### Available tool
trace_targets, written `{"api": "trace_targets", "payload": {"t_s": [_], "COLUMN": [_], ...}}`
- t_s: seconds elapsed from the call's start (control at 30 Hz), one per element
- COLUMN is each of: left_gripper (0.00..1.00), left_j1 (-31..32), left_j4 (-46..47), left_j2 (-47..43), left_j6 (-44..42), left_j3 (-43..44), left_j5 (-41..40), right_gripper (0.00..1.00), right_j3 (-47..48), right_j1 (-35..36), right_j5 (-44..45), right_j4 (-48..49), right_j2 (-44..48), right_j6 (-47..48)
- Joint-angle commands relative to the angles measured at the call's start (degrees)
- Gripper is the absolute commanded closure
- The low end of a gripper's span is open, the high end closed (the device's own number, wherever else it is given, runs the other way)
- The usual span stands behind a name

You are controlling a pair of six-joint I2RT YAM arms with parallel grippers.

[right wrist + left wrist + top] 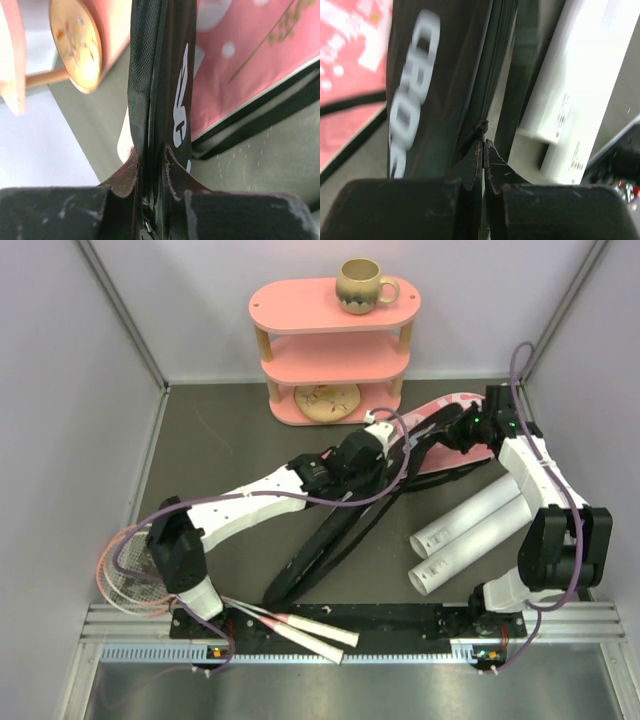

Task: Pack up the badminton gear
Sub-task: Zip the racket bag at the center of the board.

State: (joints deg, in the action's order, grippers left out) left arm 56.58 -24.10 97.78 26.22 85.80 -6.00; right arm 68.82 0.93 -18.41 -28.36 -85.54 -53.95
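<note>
Left gripper (483,146): closed tight, its tips pinching the zipper pull (481,128) of the black CROSSWAY bag (435,100).
Right gripper (152,162): clamped on that bag's edge, holding it up over the pink bag (250,65).
Rackets (300,626): on the table (230,440) by the left arm's base, outside both bags.
White tubes (470,530): side by side, right of the black bag, unpacked.
Shuttlecocks: we cannot find any.
Done: we see nothing packed yet.
Left: we judge the zipper is being worked; rackets and tubes must still go in.
</note>
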Motion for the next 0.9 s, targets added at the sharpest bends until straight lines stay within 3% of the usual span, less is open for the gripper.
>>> {"api": "trace_targets", "payload": {"t_s": [0.0,0.23,0.37,0.67,0.87], "left_gripper": [1.00,1.00,1.00,1.00,1.00], "left_j1": [1.2,1.3,1.2,1.2,1.1], "left_j4": [-9.4,-7.4,-10.4,-16.7,-21.5], "left_j2": [-7.9,-11.9,-15.3,-33.5,-39.8], "left_j6": [0.7,1.6,2.7,16.0,22.3], "left_j3": [-6.6,-14.5,-21.8,-45.6,-51.3], "left_j5": [7.7,10.4,4.4,0.3,-2.1], "right_gripper": [1.00,1.00,1.00,1.00,1.00], "right_j3": [5.7,7.1,10.4,20.2,23.4], "right_j1": [-6.5,-8.1,-9.6,-12.8,-13.7], "right_j5": [13.1,13.4,12.8,12.2,12.1], "right_j4": [15.1,18.5,21.6,22.8,23.2], "right_j2": [-1.8,-4.8,-8.1,-16.9,-20.7], "right_j6": [0.8,1.6,1.9,4.3,5.9]}}
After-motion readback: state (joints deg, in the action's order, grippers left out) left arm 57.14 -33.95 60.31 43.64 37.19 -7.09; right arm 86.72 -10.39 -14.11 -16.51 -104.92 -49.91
